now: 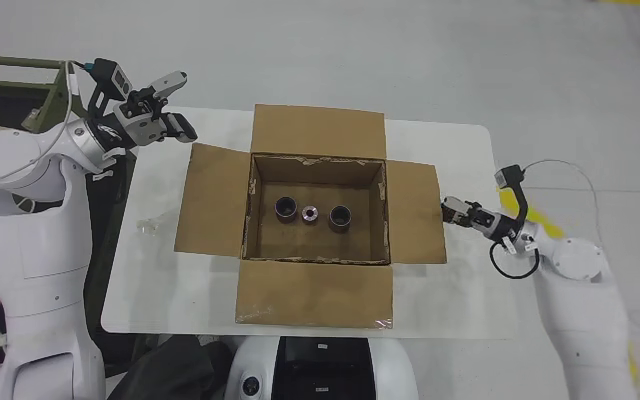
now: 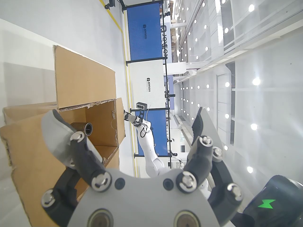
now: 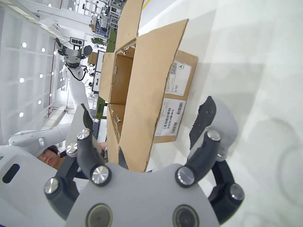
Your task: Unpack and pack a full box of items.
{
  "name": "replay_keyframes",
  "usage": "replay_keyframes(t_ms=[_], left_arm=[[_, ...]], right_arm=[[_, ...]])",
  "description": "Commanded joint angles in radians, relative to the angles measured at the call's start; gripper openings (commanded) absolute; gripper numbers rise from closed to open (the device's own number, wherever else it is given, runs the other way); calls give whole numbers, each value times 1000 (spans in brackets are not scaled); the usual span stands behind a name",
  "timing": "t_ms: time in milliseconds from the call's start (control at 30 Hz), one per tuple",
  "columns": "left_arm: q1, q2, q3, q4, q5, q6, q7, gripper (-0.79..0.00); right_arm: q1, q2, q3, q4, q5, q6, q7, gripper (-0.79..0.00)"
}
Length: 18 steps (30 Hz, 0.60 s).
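a white table (image 1: 450,300) takes up the middle of the top view. on it sits an open cardboard box (image 1: 316,130), in the centre of the frame, with all four flaps folded outward and lying flat or nearly flat. the flap toward the lower edge of the frame reaches close to the table's near edge. in the right wrist view, printed labels show on the box's outer side wall.

the left gripper (image 1: 178,103) is in the upper left of the top view, its fingers over the table's corner and close to the box's left flap. its fingers are spread wide with nothing between them, and the left wrist view confirms the wide gap. the right gripper (image 1: 447,211) is at the right of the top view, over the table and just beside the edge of the right-hand flap. its fingers also stand apart and hold nothing; whether it touches the flap cannot be told.

three items stand in a row on the box floor, near the frame's centre. they are a dark cylinder (image 1: 286,208) on the left, a second dark cylinder (image 1: 340,215) on the right, and a smaller round piece (image 1: 309,213) with a pinkish middle between them.

a small clear thing (image 1: 148,226) lies on the table left of the box, too faint to make out.
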<state>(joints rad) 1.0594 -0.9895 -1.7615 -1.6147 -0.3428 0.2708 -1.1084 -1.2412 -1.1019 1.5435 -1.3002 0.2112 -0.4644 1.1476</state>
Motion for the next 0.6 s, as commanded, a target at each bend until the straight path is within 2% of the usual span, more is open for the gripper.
replay_keyframes(t_ms=[0, 333, 567], left_arm=[[0, 0, 0, 0, 0, 0, 0, 0], [0, 0, 0, 0, 0, 0, 0, 0], [0, 0, 0, 0, 0, 0, 0, 0]], right_arm=[[7, 0, -15, 0, 9, 17, 19, 0], [14, 7, -46, -27, 66, 44, 59, 0], [-22, 19, -24, -121, 110, 32, 96, 0]])
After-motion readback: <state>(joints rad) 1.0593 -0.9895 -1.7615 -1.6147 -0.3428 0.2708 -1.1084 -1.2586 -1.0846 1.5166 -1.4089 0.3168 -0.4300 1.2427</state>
